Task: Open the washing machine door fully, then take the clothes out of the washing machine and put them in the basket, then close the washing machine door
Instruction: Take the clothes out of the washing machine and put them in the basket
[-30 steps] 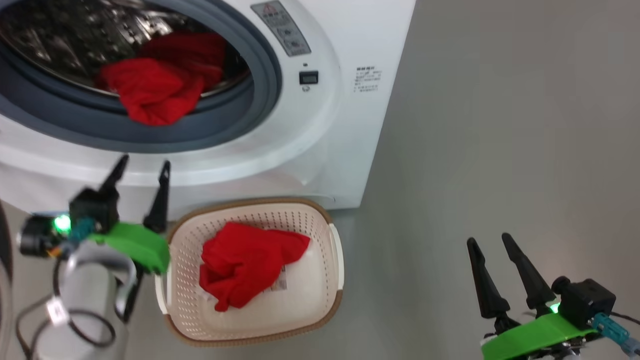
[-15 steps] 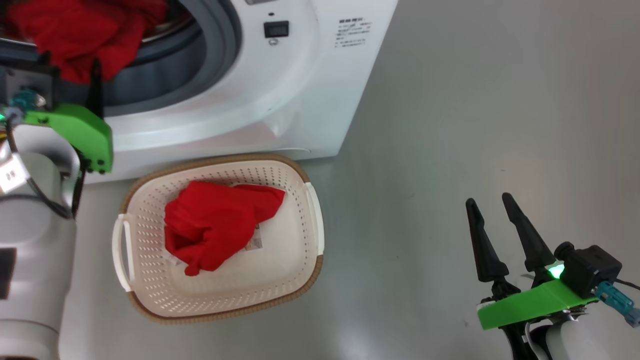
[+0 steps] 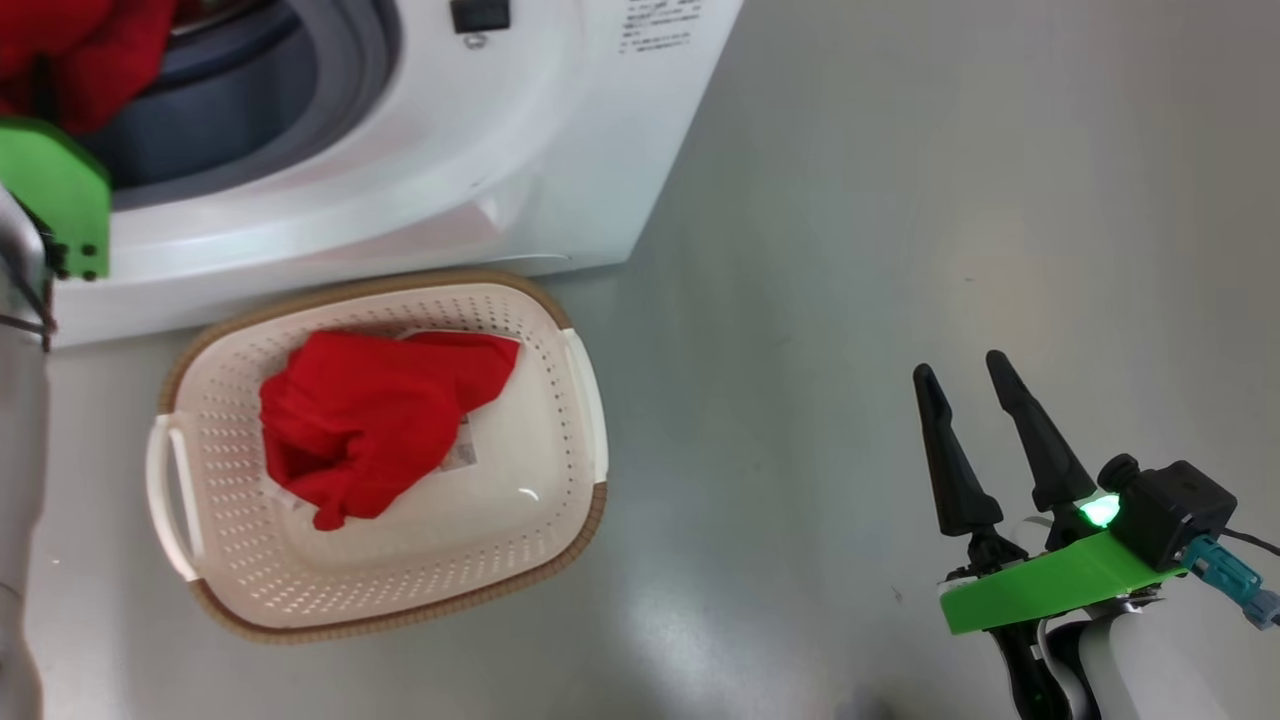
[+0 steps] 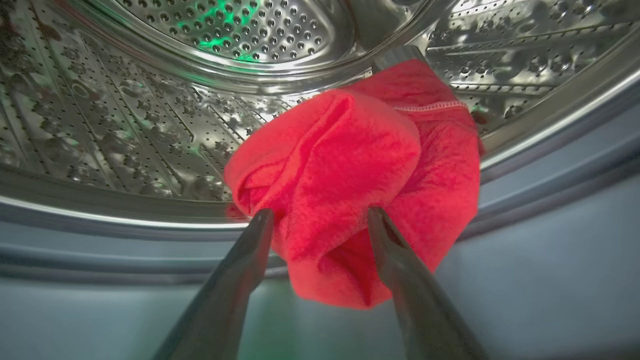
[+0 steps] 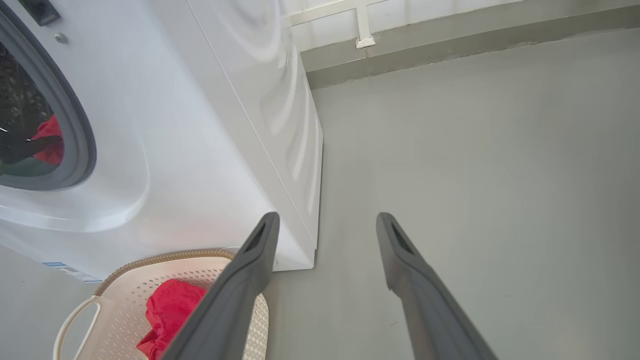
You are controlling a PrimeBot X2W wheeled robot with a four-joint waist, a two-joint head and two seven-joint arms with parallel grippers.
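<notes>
The white washing machine (image 3: 420, 170) stands open, its door out of view. A bright red piece of the clothes (image 4: 350, 165) hangs over the lip of the steel drum (image 4: 125, 125) onto the grey rubber ring (image 4: 550, 200). My left gripper (image 4: 320, 214) is open, its two fingers straddling this red bundle and touching its sides. In the head view the same arm's green wrist mount (image 3: 55, 195) is at the opening. The cream basket (image 3: 240, 570) sits on the floor before the machine with a red garment (image 3: 370, 420) in it. My right gripper (image 3: 965, 385) is open over bare floor.
Grey floor (image 3: 900, 200) stretches to the right of the machine. In the right wrist view, a wall base with a white frame (image 5: 360, 30) runs behind the machine (image 5: 200, 125), and the basket (image 5: 125, 305) with its red garment (image 5: 170, 310) lies below.
The head camera has swung, sliding the whole scene up and left. My left gripper has moved from beside the basket into the drum opening at the red cloth. The right gripper stays open.
</notes>
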